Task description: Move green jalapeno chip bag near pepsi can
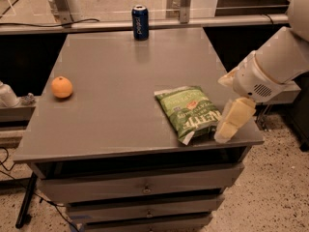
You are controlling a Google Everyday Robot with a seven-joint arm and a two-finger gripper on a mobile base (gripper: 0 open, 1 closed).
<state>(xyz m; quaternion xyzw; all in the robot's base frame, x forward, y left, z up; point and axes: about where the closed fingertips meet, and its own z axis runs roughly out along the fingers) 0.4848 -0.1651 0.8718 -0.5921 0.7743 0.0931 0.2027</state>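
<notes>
1. At the front right corner of the grey table [111,66], the gripper [228,127] hangs tip-down from a white arm [275,62] that extends in from the right. Its pale tip is low over the tabletop's edge.
2. Whether the gripper is open or closed cannot be told from this side-on view.
3. Just left of the gripper, the green jalapeno chip bag [189,111] lies flat with its printed face up. The bag's near right corner is right beside the gripper's tip; whether they touch is unclear.
4. Far beyond the gripper and to its left, the pepsi can [140,22] stands upright at the table's back edge, well apart from the bag.
5. Well to the gripper's left, an orange [62,87] sits near the table's left edge.
6. Below the gripper's level, drawers [145,190] run across the table's front.
</notes>
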